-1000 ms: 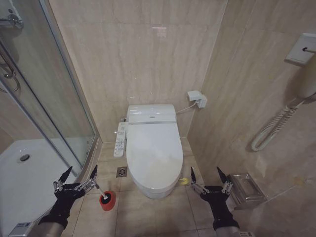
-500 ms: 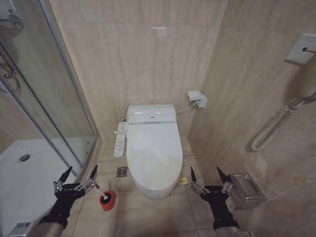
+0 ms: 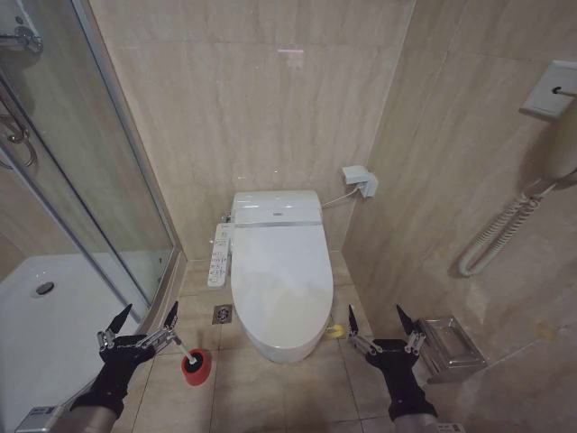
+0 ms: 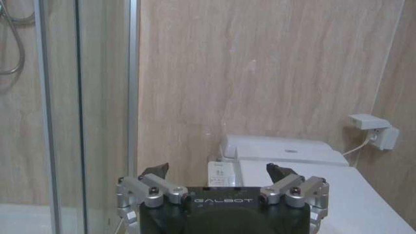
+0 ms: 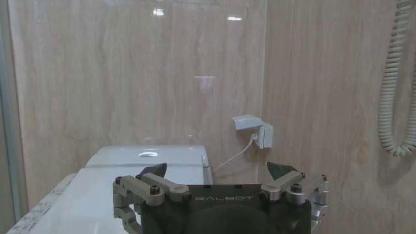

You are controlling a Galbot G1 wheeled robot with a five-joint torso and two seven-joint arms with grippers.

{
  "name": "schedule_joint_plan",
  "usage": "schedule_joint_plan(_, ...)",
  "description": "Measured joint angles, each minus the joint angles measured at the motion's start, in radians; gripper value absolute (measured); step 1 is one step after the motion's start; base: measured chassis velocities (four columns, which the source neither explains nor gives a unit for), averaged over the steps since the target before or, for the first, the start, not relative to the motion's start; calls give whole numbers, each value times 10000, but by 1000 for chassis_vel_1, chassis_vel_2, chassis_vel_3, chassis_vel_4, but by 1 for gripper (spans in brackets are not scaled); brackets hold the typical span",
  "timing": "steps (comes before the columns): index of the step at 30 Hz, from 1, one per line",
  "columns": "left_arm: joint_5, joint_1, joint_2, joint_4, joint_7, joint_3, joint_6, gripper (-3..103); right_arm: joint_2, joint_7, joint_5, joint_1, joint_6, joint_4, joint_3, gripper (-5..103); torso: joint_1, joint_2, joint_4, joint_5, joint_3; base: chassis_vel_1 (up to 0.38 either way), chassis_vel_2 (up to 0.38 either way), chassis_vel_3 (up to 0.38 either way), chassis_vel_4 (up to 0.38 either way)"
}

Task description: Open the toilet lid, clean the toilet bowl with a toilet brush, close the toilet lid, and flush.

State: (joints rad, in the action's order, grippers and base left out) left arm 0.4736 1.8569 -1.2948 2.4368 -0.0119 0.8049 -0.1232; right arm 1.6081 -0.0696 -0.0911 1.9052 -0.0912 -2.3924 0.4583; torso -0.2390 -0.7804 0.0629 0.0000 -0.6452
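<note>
One toilet stands against the back wall, its lid [image 3: 279, 275] down and closed over the bowl [image 3: 287, 350], whose front rim shows below the lid edge. One button panel [image 3: 219, 255] runs along the bowl's left side, just beside the glass shower door [image 3: 90, 189]. A narrow strip of floor [image 3: 297, 388] separates panel and door frame; a floor drain [image 3: 222, 314] sits in it.

One brush [image 3: 187, 352] stands in one red holder [image 3: 196, 366] on the floor, left of the bowl's front and apart from it. A small yellow-green loop [image 3: 335, 331] lies at the lid's right front edge.

Two end effectors are counted. The left end effector [image 3: 144, 317] hangs low near the door frame, fingers spread wide and empty, one fingertip close above the brush handle; contact cannot be told. The right end effector [image 3: 374, 317] hangs low right of the bowl, also spread wide and empty, near the loop and just beside a metal fixture [image 3: 448, 345] on the right wall.

Open floor lies before the bowl, between the two end effectors. One wall socket box [image 3: 359, 180] is mounted right of the tank.
</note>
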Motion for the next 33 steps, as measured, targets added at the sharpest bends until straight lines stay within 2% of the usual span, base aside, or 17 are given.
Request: schedule_joint_plan(33, 0, 0, 0, 0, 0, 0, 0, 98, 0, 0, 0, 0, 0, 0, 0, 100, 0, 0, 0, 0, 0, 0, 0, 0, 0)
